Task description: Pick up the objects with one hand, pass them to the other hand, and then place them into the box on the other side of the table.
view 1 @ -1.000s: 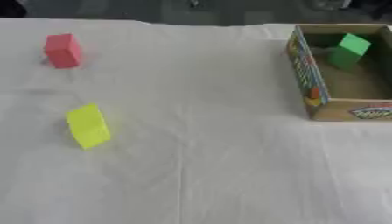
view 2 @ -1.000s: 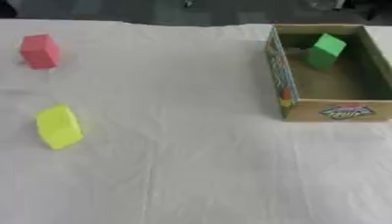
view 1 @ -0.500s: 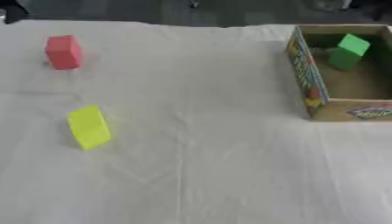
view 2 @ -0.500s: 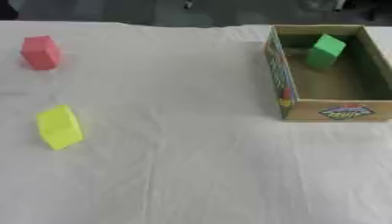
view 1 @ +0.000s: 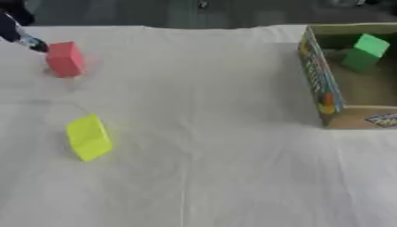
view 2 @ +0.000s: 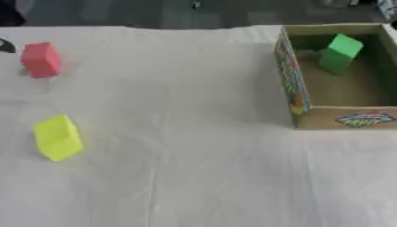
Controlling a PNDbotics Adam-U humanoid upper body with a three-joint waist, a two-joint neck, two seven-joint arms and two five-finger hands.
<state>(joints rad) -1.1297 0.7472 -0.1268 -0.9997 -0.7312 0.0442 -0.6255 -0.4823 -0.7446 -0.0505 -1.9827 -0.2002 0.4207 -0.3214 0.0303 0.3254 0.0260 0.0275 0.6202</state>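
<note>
Left eye view: the robot's left hand [view 1: 19, 31] is showing at the upper left corner of the frame, a fingertip just beside the red block [view 1: 65, 59]; whether its fingers are open cannot be told. A yellow block [view 1: 88, 137] is lying at left centre on the white cloth [view 1: 201, 133]. At upper right, the cardboard box [view 2: 293, 84] is holding a green block [view 2: 339, 52].

white cloth-covered table [view 1: 209, 177], dark grey floor [view 1: 155, 13] beyond
</note>
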